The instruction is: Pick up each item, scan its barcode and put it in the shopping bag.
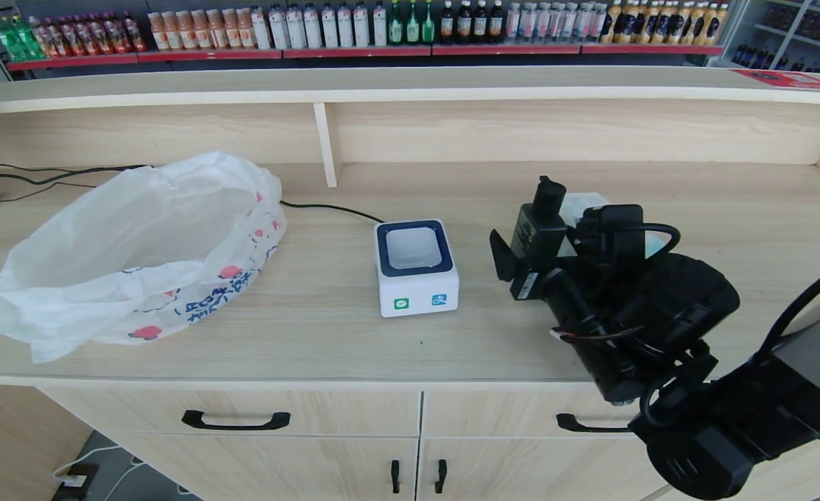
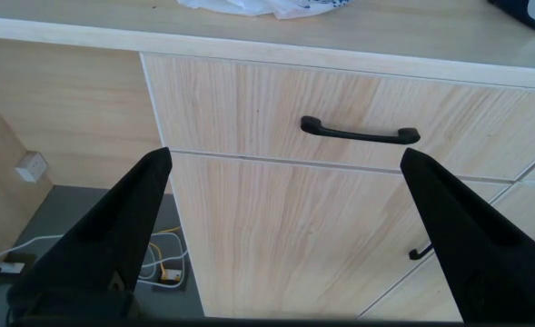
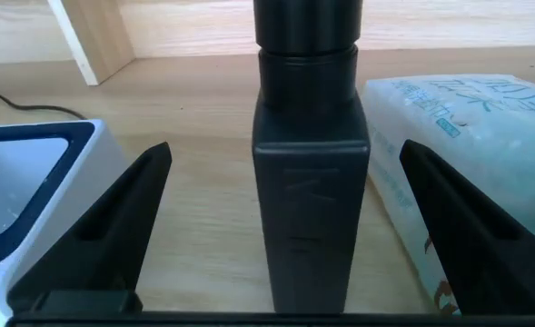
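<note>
**So, right gripper [image 3: 285, 159] straddling the black bottle [image 3: 308, 209]**

Fingers wide apart, upright bottle between them on the counter [image 1: 312, 334], scanner [image 1: 415, 266] one side, white packet [image 3: 449, 136] the other. The shopping bag [image 1: 138, 243] sits well apart. And the left gripper [image 2: 285, 163] gapes too, facing a drawer [image 2: 267, 100].

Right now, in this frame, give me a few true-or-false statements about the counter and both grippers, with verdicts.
1. The scanner sits on the counter between the shopping bag and the right gripper. True.
2. The black bottle stands upright between the right gripper's open fingers. True.
3. The black bottle is in the shopping bag. False: it stands on the counter, at the right gripper.
4. The left gripper is shut on a packet. False: it is open and empty, facing the drawer front.
5. A white packet lies beside the black bottle. True.
</note>
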You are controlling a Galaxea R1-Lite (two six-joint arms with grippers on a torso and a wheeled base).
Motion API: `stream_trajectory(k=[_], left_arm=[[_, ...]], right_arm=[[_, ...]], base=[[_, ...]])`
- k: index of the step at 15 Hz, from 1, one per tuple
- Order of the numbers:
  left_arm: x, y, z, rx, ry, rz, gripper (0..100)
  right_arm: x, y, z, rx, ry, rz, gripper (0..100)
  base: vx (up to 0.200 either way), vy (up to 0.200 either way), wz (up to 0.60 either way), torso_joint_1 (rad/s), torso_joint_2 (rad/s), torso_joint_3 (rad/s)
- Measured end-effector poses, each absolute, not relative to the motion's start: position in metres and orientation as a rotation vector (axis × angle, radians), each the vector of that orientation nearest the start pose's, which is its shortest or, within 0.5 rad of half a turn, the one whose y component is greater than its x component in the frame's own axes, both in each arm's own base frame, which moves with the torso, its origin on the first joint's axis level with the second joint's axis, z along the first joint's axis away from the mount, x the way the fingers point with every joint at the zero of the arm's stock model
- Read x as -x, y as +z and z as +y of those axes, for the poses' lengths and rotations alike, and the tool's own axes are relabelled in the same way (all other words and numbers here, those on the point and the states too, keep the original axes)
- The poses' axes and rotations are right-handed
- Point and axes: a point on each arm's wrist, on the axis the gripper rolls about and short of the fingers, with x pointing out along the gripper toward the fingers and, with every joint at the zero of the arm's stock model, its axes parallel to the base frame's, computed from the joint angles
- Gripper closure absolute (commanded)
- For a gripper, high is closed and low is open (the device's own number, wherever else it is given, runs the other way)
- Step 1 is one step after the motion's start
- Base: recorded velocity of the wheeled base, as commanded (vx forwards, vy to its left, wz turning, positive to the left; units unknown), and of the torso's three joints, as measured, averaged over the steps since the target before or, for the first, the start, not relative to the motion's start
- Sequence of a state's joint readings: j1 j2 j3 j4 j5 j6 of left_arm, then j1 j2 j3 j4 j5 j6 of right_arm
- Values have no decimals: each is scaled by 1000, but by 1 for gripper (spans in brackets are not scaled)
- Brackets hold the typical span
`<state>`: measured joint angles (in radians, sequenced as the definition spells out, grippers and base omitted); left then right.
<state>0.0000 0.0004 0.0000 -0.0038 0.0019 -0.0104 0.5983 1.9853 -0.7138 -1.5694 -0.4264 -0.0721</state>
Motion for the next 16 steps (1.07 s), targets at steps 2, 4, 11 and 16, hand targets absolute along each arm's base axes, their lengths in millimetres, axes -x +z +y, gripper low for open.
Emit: stream_trajectory(k=[2,4,11,16], left_arm=[[23,76,0,10,2,-4,0],[23,76,0,10,2,-4,0],[23,76,0,10,1,-4,0],[23,76,0,10,2,-4,0]], right_arm=[[-296,157,176,-69,134,-264,0],[-304,156,174,-91,119,-271,0],[-312,151,177,-94,113,-268,100],[-313,151,178,-97,115,-270,100]], base=[[0,0,0,0,0,0],[0,0,0,0,0,0],[0,0,0,0,0,0],[0,0,0,0,0,0]])
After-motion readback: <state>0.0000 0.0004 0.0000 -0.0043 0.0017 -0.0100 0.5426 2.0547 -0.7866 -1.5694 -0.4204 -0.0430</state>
